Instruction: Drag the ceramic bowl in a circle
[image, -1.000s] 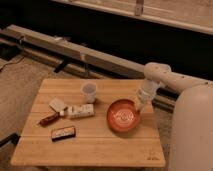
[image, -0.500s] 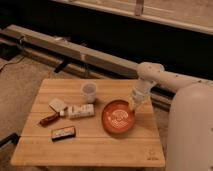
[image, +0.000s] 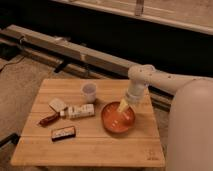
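The ceramic bowl (image: 118, 118) is a round, shallow, glossy orange-red dish on the right half of the wooden table (image: 90, 145). My gripper (image: 123, 105) comes down from the white arm (image: 150, 79) at the right and reaches into the bowl's upper right part, at or just inside its rim. The arm's wrist hides part of the far rim.
A small whitish plastic cup (image: 89, 92) stands left of the bowl. Further left lie a white packet (image: 79, 111), a pale wrapped item (image: 57, 104), a reddish-brown bar (image: 48, 120) and a dark rectangular box (image: 63, 133). A metal rail (image: 65, 49) runs behind the table.
The bowl has slid left and slightly toward the table's front together with the gripper. The arm has swung left over the table's right edge. The other items stayed put.
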